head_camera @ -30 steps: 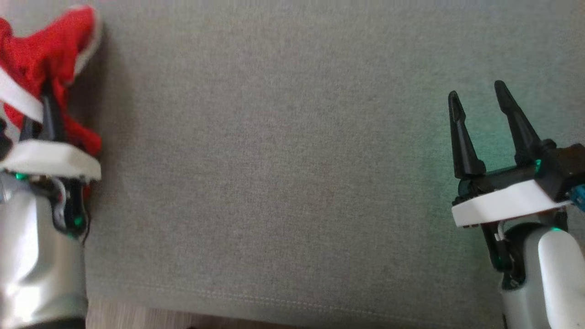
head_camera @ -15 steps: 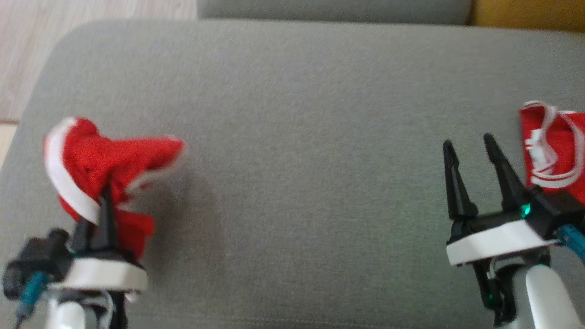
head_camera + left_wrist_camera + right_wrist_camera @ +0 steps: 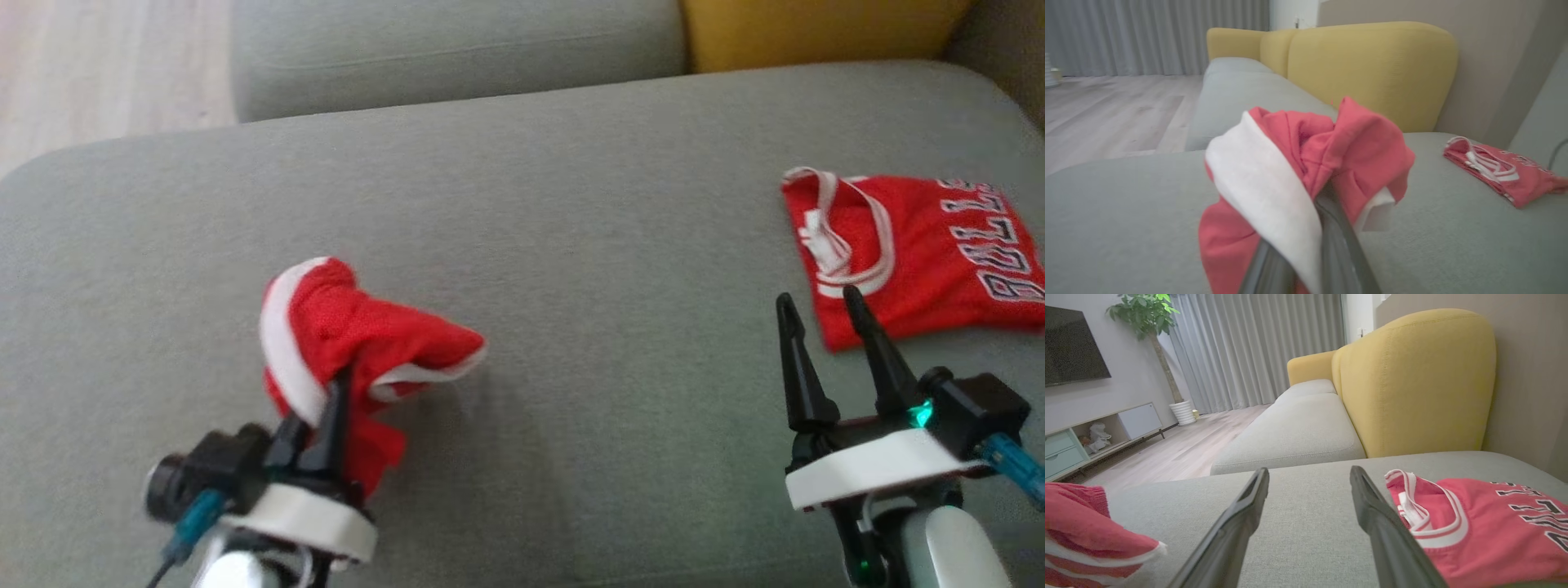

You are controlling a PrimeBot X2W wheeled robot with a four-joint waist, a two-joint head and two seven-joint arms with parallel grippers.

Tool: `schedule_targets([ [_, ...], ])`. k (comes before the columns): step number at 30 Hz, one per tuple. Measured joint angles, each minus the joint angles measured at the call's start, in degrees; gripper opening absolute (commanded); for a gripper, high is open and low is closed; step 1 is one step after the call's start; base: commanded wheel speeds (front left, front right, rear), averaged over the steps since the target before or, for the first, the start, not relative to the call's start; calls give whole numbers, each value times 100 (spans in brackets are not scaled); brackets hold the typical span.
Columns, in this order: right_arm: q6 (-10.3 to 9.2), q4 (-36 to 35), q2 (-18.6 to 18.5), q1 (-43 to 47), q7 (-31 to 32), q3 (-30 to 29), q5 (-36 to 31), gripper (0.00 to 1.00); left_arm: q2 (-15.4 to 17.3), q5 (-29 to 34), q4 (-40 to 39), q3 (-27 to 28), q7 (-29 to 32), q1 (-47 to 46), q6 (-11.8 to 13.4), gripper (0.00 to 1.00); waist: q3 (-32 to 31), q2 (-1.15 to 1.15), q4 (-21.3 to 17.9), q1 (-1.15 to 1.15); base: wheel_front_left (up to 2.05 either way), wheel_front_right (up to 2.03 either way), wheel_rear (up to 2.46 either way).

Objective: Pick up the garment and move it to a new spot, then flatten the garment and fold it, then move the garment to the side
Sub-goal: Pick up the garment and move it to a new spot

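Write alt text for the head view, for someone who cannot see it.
The left gripper is shut on a bunched red garment with white trim over a grey sofa cushion. The right gripper stands open, empty, beside a red jersey lying flat at the right.

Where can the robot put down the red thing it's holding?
The wide grey cushion between the bunched red garment in the left gripper and the jersey is bare. It's crowded at the right, by the jersey.
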Motion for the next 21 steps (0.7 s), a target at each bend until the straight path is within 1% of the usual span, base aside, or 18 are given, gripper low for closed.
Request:
schedule_targets([
  [7,0,32,3,-20,-62,97,183,100,-10,100,647,-849,-1,-1060,-80,0,286,0,-549,0,0,0,0],
  [12,0,101,4,-99,-189,138,298,100,80,154,1469,-1395,108,-1686,-88,0,656,0,-840,0,0,0,0],
  [13,0,125,4,-120,-222,144,322,100,108,154,1621,-1472,130,-1767,-89,12,724,0,-888,0,0,0,0],
  [14,0,152,4,-153,-237,145,348,100,134,140,1766,-1568,147,-1846,-114,49,790,0,-935,0,0,0,0],
  [15,0,168,5,-188,-242,146,353,100,148,97,1884,-1633,146,-1901,-122,100,846,0,-973,1,0,0,0],
  [18,-1,242,5,-235,-296,141,353,100,162,-54,2075,-1725,116,-1970,-127,100,964,0,-1045,1,0,0,0],
  [21,-1,298,5,-239,-308,115,350,100,170,-141,2075,-1736,12,-1965,-127,100,970,0,-981,1,0,0,0],
])
